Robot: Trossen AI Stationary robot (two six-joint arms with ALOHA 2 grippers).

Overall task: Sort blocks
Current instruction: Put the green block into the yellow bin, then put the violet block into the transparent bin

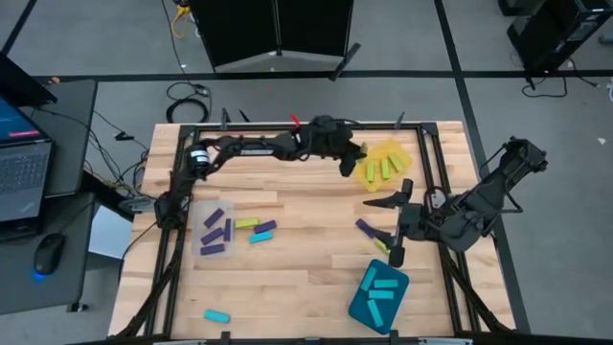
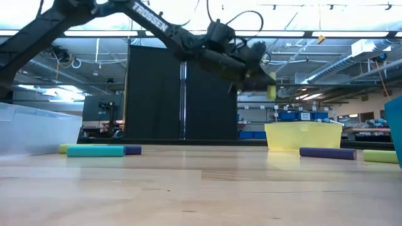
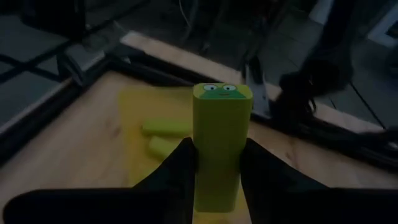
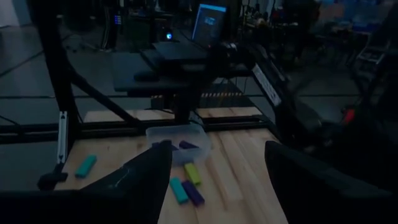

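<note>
Holding a yellow-green block [image 1: 382, 167] — yellow tray [image 1: 398, 150], teal tray [image 1: 361, 305] with cyan blocks [image 1: 383, 291]

"TROSSEN" in white capitals along the dark arm link [image 2: 151, 24], upper left of centre in the low view. No other legible lettering anywhere. A printed cartoon face, 2 eyes and a mouth, but no writing, on the end of the yellow-green block [image 3: 221, 134] at the centre of the left wrist view. Glowing laptop screen [image 4: 208, 23] near the top of the right wrist view, content unreadable.
</note>
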